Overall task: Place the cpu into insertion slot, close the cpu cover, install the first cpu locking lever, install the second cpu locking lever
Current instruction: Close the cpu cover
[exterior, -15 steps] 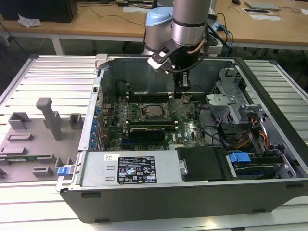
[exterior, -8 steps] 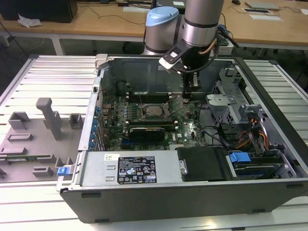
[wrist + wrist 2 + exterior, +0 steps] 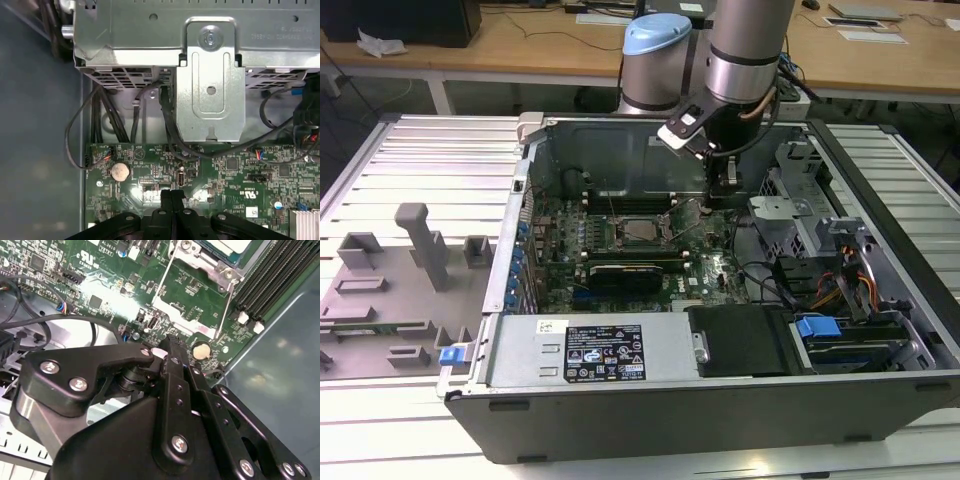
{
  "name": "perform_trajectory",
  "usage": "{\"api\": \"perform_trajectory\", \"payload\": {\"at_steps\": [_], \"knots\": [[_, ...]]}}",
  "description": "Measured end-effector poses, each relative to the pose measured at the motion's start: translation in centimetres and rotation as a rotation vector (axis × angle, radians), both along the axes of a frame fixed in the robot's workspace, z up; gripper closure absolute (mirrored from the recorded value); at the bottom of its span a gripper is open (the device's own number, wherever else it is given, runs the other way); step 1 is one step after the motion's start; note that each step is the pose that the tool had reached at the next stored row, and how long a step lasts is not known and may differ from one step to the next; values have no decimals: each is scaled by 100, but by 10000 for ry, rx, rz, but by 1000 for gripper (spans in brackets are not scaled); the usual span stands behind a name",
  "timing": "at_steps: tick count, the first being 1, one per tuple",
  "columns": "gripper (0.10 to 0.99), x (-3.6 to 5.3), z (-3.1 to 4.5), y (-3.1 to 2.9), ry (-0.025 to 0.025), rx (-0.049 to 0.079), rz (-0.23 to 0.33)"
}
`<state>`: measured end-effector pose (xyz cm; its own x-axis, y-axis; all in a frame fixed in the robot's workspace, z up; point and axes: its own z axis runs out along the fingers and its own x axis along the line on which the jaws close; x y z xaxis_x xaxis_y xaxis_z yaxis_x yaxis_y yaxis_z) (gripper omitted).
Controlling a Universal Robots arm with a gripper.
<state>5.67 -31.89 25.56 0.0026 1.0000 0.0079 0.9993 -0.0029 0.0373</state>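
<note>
The cpu lies flat in the insertion slot in the middle of the green motherboard; its silvery top shows in the second wrist view. The silvery cpu cover is swung open towards my gripper. A thin wire lever stands up on the exterior view's left of the socket. My gripper hangs over the board on the exterior view's right of the socket. Its black fingers are pressed together with nothing between them, their tips just above the board near a coin battery.
Black memory slots run beside the socket. A metal drive cage and loose black cables sit close to the gripper. The grey case wall stands behind. A power supply fills the case's front.
</note>
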Motion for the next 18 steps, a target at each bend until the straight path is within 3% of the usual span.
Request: {"api": "perform_trajectory", "payload": {"at_steps": [4,9,10,11,13,14,15,16,18], "knots": [[980,3,-111,1,0,1,-11],[980,3,-121,0,3,-1,-11],[980,3,-122,0,45,1,-10],[980,4,-124,0,233,1,-11],[980,7,-125,0,493,0,-11],[980,10,-127,0,734,0,-10],[980,11,-128,0,896,0,-12],[980,12,-128,0,996,0,-11],[980,12,-128,0,999,-1,-12]]}}
